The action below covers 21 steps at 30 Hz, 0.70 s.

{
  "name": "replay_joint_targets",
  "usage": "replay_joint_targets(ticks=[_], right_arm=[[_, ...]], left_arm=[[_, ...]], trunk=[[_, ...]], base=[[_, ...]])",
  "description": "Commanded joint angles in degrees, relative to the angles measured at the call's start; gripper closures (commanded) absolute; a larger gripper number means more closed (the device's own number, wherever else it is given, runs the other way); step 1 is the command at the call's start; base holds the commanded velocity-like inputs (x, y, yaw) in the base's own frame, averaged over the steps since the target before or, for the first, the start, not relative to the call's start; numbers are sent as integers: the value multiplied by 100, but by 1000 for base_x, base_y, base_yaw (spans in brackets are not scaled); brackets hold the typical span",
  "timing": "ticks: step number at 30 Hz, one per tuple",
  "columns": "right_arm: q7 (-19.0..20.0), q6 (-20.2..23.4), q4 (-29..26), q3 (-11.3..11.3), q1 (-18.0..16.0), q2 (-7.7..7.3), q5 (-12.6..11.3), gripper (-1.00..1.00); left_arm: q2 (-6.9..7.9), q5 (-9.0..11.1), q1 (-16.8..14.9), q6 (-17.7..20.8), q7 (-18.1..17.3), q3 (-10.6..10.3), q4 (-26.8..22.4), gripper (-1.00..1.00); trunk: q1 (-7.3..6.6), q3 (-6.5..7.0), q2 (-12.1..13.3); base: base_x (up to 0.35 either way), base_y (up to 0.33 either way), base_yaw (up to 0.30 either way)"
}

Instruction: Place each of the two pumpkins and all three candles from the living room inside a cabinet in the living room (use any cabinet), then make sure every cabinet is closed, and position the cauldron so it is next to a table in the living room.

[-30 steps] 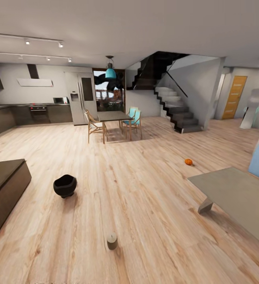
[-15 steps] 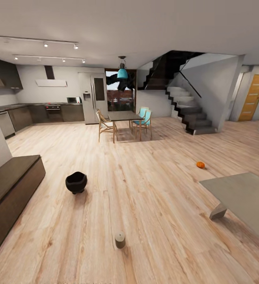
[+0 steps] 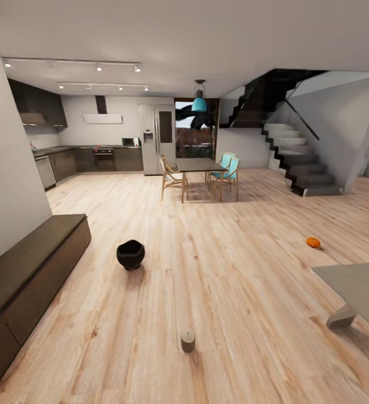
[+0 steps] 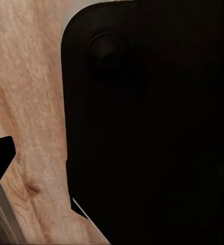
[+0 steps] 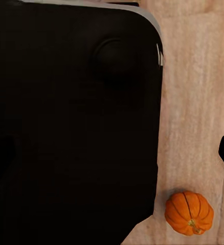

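One candle: upright on the floor, nearest, straight ahead.
Cauldron: floor, just off the cabinet (fronts shut).
Pumpkins: far one beyond the grey table; near one beside the right arm, likelier first pick.
Claws: state cannot be told.

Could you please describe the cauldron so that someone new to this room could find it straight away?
Start at the long dark-brown cabinet along the left wall. On the bare wooden floor just to the right of its far end sits the cauldron. It is a squat, round, black pot, far bigger and darker than the small beige candle nearer the camera.
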Motion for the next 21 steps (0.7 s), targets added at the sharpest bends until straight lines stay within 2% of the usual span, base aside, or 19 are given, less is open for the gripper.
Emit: replay_joint_targets(ticks=[1, 4, 12, 21], right_arm=[[-5, -17, -4, -2, -1, 6, -3, -100], [-5, -16, -10, 3, -1, 14, 1, -100], [-5, -18, -13, -4, -1, 13, 3, -100], [-5, -17, -18, -4, -1, 16, 2, -100]], left_arm=[[-36, 3, -1, -2, -13, 3, -7, -100], [-87, 4, -2, -3, -15, 1, -10, -100], [-86, 4, -2, -18, -16, 6, -11, -100], [-69, 7, 5, -627, -1, 7, -3, -100]], trunk=[[0, -5, -3], [0, -5, -3], [0, -5, -3], [0, -5, -3]], base=[[5, 0, 255], [104, 28, 148], [256, 91, 20], [47, 15, 1]])
